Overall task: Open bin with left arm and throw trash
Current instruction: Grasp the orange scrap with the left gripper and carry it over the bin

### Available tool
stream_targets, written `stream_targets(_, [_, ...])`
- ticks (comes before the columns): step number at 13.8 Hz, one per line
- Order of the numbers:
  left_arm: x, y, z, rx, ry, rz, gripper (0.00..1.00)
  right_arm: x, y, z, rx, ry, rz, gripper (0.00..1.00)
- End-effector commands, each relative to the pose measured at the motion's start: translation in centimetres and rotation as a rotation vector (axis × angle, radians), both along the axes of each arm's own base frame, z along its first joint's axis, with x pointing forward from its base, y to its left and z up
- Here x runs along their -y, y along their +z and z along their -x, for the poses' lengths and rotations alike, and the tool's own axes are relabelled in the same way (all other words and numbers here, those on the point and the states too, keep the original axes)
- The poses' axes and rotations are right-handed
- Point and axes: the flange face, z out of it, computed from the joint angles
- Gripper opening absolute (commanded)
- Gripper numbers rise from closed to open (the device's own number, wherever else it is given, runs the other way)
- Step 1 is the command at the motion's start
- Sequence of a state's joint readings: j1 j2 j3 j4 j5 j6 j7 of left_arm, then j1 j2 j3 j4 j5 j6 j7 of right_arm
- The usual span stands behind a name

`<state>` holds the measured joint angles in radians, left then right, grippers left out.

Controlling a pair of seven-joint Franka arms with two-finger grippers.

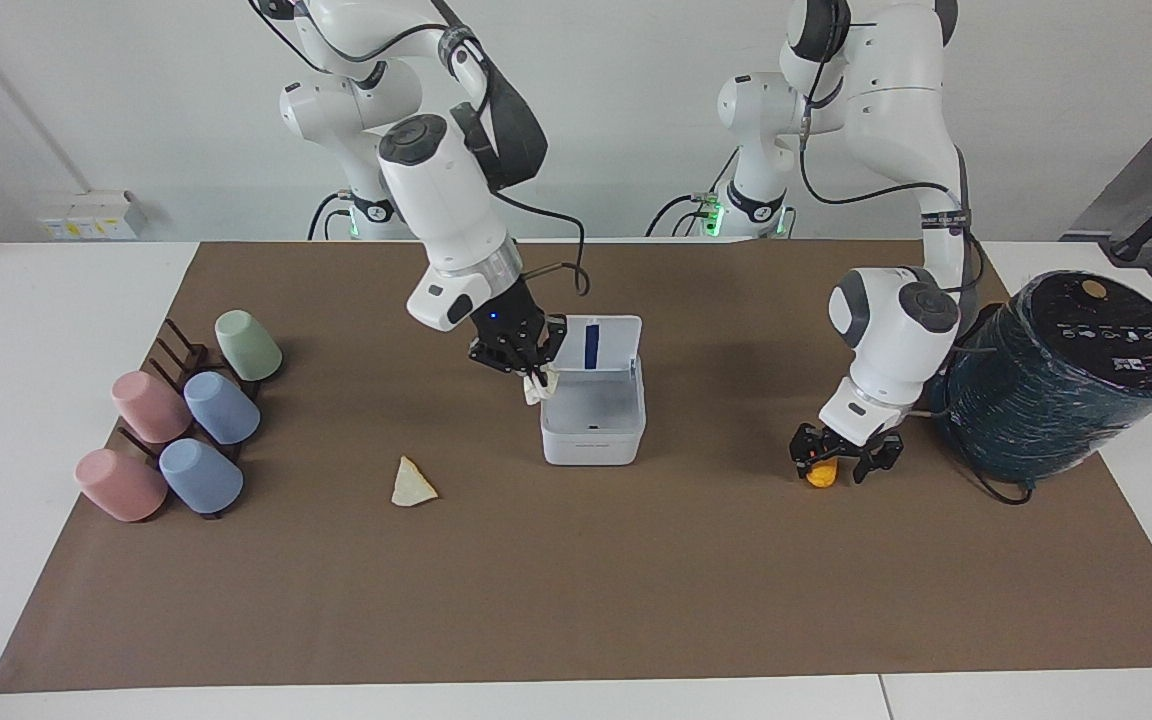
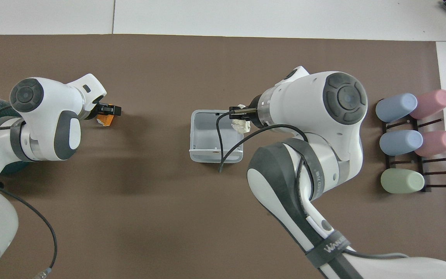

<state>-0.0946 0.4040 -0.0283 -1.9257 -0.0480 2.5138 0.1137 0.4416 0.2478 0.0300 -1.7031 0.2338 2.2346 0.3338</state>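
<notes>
Right gripper (image 1: 534, 374) is clamped on the crumpled white paper wad (image 1: 540, 387), hanging over the edge of the small white square plastic bin (image 1: 593, 432) on the side toward the right arm's end of the bench. The bin's hinged lid (image 1: 596, 345) stands upright, so the opening step looks done and the throwing is in hand. Judging from this, the wad needs carrying a touch farther over the bin's open cavity, then a release.

Left gripper (image 1: 842, 458) is low on the brown mat (image 1: 576, 600), straddling the small orange lump (image 1: 820, 472) just beside the large dark teal cylinder (image 1: 1066, 375) — its fingertips part-open about the lump, with no firm grip that I can tell. It must finish closing, then lift.

Out on the mat lies the cream triangular scrap (image 1: 412, 484), untouched — between the bin and a dark rack of pastel pink, blue and green cups (image 1: 181, 425).
</notes>
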Motion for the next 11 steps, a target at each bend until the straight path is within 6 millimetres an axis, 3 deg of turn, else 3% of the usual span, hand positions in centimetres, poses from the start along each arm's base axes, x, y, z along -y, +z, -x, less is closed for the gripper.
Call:
stream_targets(1, [0.9, 0.0, 1.5, 0.001, -0.029, -0.019, 0.53, -2.0, -0.6, -1.0, -0.019, -0.03, 0.011, 0.0])
stream_targets(3, [1.0, 0.2, 1.2, 0.004, -0.031, -0.019, 0.2, -4.6, -2.3, 0.0, -0.04, -0.015, 0.02, 0.0])
stream_targets(4, [1.0, 0.2, 1.3, 0.002, -0.031, -0.019, 0.03, -4.9, -3.1, 0.0, -0.046, -0.023, 0.03, 0.0])
stream_targets(7, [1.0, 0.8, 0.8, 0.005, -0.031, -0.019, 0.0, -6.1, -4.1, 0.5, -0.054, -0.02, 0.037, 0.02])
stream_targets(10, [1.5, 4.8, -1.6, -0.03, -0.03, -0.016, 0.0, -6.4, -4.7, 0.5, -0.061, -0.032, 0.039, 0.86])
stream_targets(11, [1.8, 6.3, -2.4, -0.04, -0.032, -0.016, 0.0, -6.5, -4.6, 0.5, -0.058, -0.032, 0.037, 1.0])
